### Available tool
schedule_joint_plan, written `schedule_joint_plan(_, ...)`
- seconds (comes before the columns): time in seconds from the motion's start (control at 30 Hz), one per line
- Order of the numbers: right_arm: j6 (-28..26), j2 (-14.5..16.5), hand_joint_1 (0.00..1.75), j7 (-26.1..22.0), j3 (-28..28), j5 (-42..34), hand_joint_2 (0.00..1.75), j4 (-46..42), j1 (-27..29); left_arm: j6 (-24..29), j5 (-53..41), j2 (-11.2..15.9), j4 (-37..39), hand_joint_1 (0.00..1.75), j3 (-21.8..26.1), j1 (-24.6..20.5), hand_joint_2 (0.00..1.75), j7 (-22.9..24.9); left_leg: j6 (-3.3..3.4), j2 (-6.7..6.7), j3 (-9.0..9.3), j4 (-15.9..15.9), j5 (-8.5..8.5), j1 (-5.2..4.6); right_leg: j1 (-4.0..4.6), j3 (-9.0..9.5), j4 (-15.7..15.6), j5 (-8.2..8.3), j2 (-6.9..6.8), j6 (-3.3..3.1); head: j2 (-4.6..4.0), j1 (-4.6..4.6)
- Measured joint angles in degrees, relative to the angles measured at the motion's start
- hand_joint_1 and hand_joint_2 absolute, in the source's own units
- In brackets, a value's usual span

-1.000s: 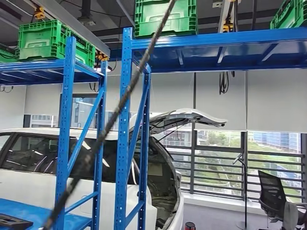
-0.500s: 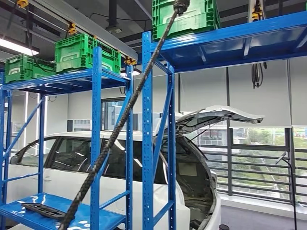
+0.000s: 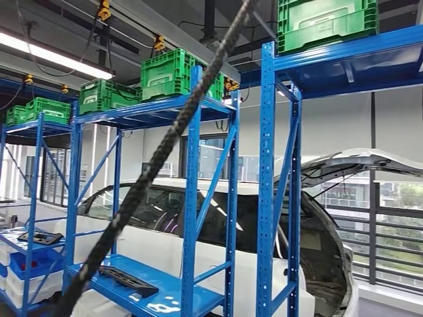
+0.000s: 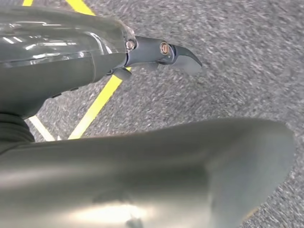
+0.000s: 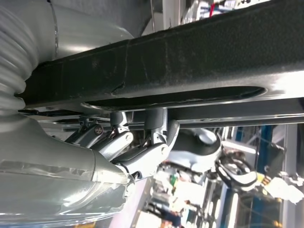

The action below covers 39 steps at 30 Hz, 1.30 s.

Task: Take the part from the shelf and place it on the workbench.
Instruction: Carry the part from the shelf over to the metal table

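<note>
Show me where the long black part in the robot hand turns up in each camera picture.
Head view: not in it.
Left wrist view: not in it; grey floor.
Right wrist view: black part spans the picture, held by the right robot hand.
Shared landmark: blue shelving, in head and right wrist views.

Five green crates (image 3: pixel 172 72) sit atop three blue shelf racks (image 3: pixel 190 198); two black parts (image 3: pixel 127 280) lie on shelves; one white car (image 3: pixel 239 238) behind
</note>
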Motion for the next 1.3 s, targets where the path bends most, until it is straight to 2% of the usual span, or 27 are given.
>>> schedule_joint_plan(0.03,0.00,-0.07,1.75,-0.10,-0.02,0.06,1.75,-0.05,0.28,0.04,-0.09,0.02,0.00,0.00,0.01,0.11,1.75,0.14,0.05,-0.72,0.00,0.00,0.06,-0.12,0.04,0.46,-0.91,1.09,0.24,-0.23,0.00,0.00)
schedule_joint_plan(0.07,0.00,-0.10,1.75,-0.23,-0.06,0.10,1.75,-0.16,0.45,0.06,-0.19,0.04,0.00,0.00,0.01,0.19,1.75,0.24,0.06,-1.48,0.00,0.00,0.13,-0.21,0.08,1.87,-3.91,3.06,0.82,-0.59,0.00,0.00)
schedule_joint_plan(0.13,-0.02,-0.13,1.75,-0.54,-0.22,0.21,1.75,-0.57,0.61,0.07,-0.34,0.04,0.00,0.00,0.02,0.19,1.75,0.53,-0.07,-2.90,-0.11,0.01,0.34,-0.23,0.16,5.41,-11.72,6.81,3.87,-1.53,0.00,0.00)
schedule_joint_plan(0.2,-0.04,-0.22,1.75,-0.89,-0.45,0.38,1.75,-0.97,0.81,0.15,-0.58,0.10,-0.01,0.00,0.03,0.14,1.75,1.05,-0.52,-4.22,-0.50,0.00,0.66,0.15,0.33,7.11,-15.59,8.11,6.06,-2.06,0.01,0.01)
schedule_joint_plan(0.27,-0.04,-0.27,1.75,-1.14,-0.69,0.59,1.75,-1.44,1.02,0.31,-0.85,0.31,-0.03,0.00,0.08,0.39,1.75,1.60,-1.21,-5.47,-0.97,-0.12,1.04,0.45,0.39,7.29,-16.26,8.27,5.10,-2.15,0.01,0.01)
schedule_joint_plan(0.3,-0.03,-0.25,1.75,-1.21,-0.78,0.68,1.75,-1.70,1.09,0.38,-0.91,0.45,-0.04,0.00,0.13,0.61,1.75,1.75,-1.47,-5.06,-1.25,0.00,0.92,0.38,0.28,7.37,-16.71,8.48,4.27,-2.26,0.00,0.01)
schedule_joint_plan(0.37,-0.02,-0.18,1.75,-1.35,-0.99,0.74,1.75,-2.22,1.30,0.60,-0.93,0.97,-0.09,0.00,0.19,0.78,1.75,1.95,-1.85,-2.40,-2.70,2.70,-1.23,0.16,-0.02,7.50,-17.60,8.99,2.52,-2.51,0.00,0.02)
schedule_joint_plan(0.4,-0.02,-0.16,1.75,-1.39,-1.11,0.79,1.75,-2.33,1.52,0.67,-0.93,1.25,-0.12,0.00,0.22,0.71,1.75,2.01,-2.05,-0.72,-4.07,5.75,-3.14,0.14,-0.01,7.51,-17.75,9.10,1.61,-2.59,0.00,0.03)
schedule_joint_plan(0.43,-0.02,-0.15,1.75,-1.44,-1.22,0.85,1.75,-2.41,1.82,0.73,-0.93,1.55,-0.16,0.00,0.26,0.57,1.75,2.03,-2.33,0.22,-5.64,9.49,-5.10,0.22,-0.01,7.45,-17.79,9.12,0.66,-2.63,0.00,0.03)
schedule_joint_plan(0.47,0.01,-0.15,1.75,-1.51,-1.31,0.92,1.75,-2.44,2.17,0.72,-1.00,1.74,-0.19,0.00,0.32,0.47,1.75,2.01,-2.65,0.65,-6.94,12.82,-6.43,0.37,-0.01,7.40,-17.78,9.11,-0.31,-2.63,0.00,0.03)
schedule_joint_plan(0.5,0.04,-0.15,1.75,-1.59,-1.34,0.98,1.75,-2.49,2.46,0.70,-1.09,1.92,-0.21,0.00,0.38,0.49,1.75,1.92,-2.98,0.92,-7.51,14.70,-6.85,0.53,-0.04,7.36,-17.76,9.08,-1.20,-2.58,0.00,0.04)
schedule_joint_plan(0.53,0.08,-0.15,1.75,-1.68,-1.36,1.01,1.75,-2.58,2.67,0.65,-1.24,2.10,-0.24,0.00,0.42,0.60,1.75,1.72,-3.28,1.19,-7.05,14.48,-6.26,0.72,-0.08,7.33,-17.70,9.02,-1.97,-2.48,0.00,0.03)
schedule_joint_plan(0.57,0.11,-0.14,1.75,-1.75,-1.38,1.02,1.75,-2.74,2.79,0.57,-1.41,2.33,-0.28,0.00,0.45,0.72,1.75,1.49,-3.57,1.63,-5.46,11.98,-4.74,0.93,-0.17,7.34,-17.57,8.89,-2.68,-2.29,0.00,0.03)
schedule_joint_plan(0.63,0.14,-0.04,1.75,-1.86,-1.44,1.03,1.75,-3.21,2.83,0.32,-1.66,2.76,-0.43,0.00,0.46,0.76,1.75,0.97,-4.00,4.21,-1.20,4.38,-1.64,0.92,-0.12,7.27,-16.94,8.41,-3.87,-1.57,0.00,0.04)
schedule_joint_plan(0.7,0.17,0.10,1.75,-1.92,-1.49,1.03,1.75,-3.63,2.85,0.09,-1.76,3.15,-0.61,0.00,0.47,0.54,1.75,0.56,-3.34,6.25,0.71,0.38,-0.72,0.58,0.21,7.13,-16.27,7.96,-4.92,-0.83,0.00,0.04)
schedule_joint_plan(0.73,0.22,0.16,1.75,-1.93,-1.50,1.03,1.75,-3.75,2.87,0.01,-1.83,3.29,-0.66,0.00,0.48,0.52,1.75,0.41,-2.81,6.26,0.60,0.26,-0.93,0.33,0.34,7.12,-16.11,7.85,-5.47,-0.63,0.00,0.03)
schedule_joint_plan(0.8,0.29,0.29,1.75,-1.93,-1.54,1.03,1.75,-3.92,2.88,-0.08,-1.90,3.49,-0.71,0.00,0.50,0.79,1.75,0.21,-1.80,4.97,0.33,0.28,-0.78,0.35,0.17,7.25,-15.89,7.45,-6.03,-0.25,0.00,0.03)
schedule_joint_plan(0.87,0.34,0.43,1.75,-1.97,-1.68,1.01,1.75,-4.22,2.89,-0.09,-1.94,3.77,-0.84,0.00,0.52,0.88,1.75,0.13,-1.02,3.77,0.18,0.19,-0.47,0.45,-0.19,6.32,-13.28,5.29,-3.77,0.16,0.00,0.03)
schedule_joint_plan(0.93,0.39,0.45,1.75,-2.01,-1.87,0.98,1.75,-4.45,3.03,-0.04,-1.93,4.07,-1.00,0.00,0.54,0.66,1.75,0.07,-0.50,2.46,0.00,0.18,-0.23,0.44,-0.36,3.41,-6.39,1.52,-0.84,0.32,0.00,0.02)
schedule_joint_plan(0.97,0.42,0.40,1.75,-2.02,-1.93,0.98,1.75,-4.47,3.21,-0.05,-1.93,4.13,-1.04,0.00,0.55,0.59,1.75,0.05,-0.36,1.72,-0.04,0.19,-0.16,0.35,-0.37,1.73,-2.58,0.05,-0.26,0.28,0.00,0.02)
schedule_joint_plan(1.0,0.45,0.35,1.75,-2.02,-1.95,0.98,1.75,-4.47,3.41,-0.09,-1.92,4.16,-1.05,0.00,0.56,0.58,1.75,0.04,-0.26,0.95,-0.06,0.19,-0.10,0.22,-0.36,0.55,-0.01,-0.57,0.01,0.20,0.00,0.02)
schedule_joint_plan(1.03,0.48,0.30,1.75,-2.02,-1.96,0.98,1.75,-4.48,3.58,-0.12,-1.92,4.17,-1.05,0.00,0.58,0.64,1.75,0.03,-0.20,0.18,-0.06,0.20,-0.05,0.09,-0.33,0.19,0.65,-0.15,0.16,0.06,0.00,0.02)
schedule_joint_plan(1.07,0.52,0.27,1.75,-2.02,-1.97,0.98,1.75,-4.51,3.67,-0.15,-1.92,4.17,-1.05,0.00,0.61,0.71,1.75,0.03,-0.14,-0.58,-0.04,0.21,0.00,-0.05,-0.29,0.85,-0.98,1.28,0.39,-0.18,0.00,0.02)
schedule_joint_plan(1.1,0.56,0.26,1.75,-2.05,-2.01,0.97,1.75,-4.60,3.67,-0.16,-1.92,4.17,-1.05,0.00,0.64,0.76,1.75,0.03,-0.11,-1.34,-0.01,0.22,0.06,-0.17,-0.24,2.37,-4.43,3.42,0.96,-0.54,0.00,0.02)
schedule_joint_plan(1.17,0.67,0.27,1.75,-2.21,-2.20,0.93,1.75,-4.87,3.58,-0.20,-1.93,4.15,-1.05,0.00,0.69,0.73,1.75,0.02,-0.20,-2.76,-0.08,0.24,0.23,-0.28,-0.22,5.67,-11.92,6.92,3.53,-1.41,0.00,0.03)
schedule_joint_plan(1.23,0.82,0.26,1.75,-2.39,-2.48,0.89,1.75,-5.08,3.54,-0.29,-1.98,4.14,-1.05,0.00,0.73,0.66,1.75,-0.02,-0.67,-3.93,-0.51,0.21,0.58,-0.07,-0.14,6.99,-15.21,7.87,5.06,-1.75,0.00,0.03)
schedule_joint_plan(1.3,1.06,0.29,1.75,-2.47,-2.75,0.80,1.75,-5.19,3.51,-0.45,-2.15,4.15,-1.05,0.00,0.79,0.78,1.75,-0.23,-1.38,-4.92,-0.90,-0.01,0.98,0.20,-0.15,7.11,-15.89,8.14,4.07,-1.79,0.00,0.03)
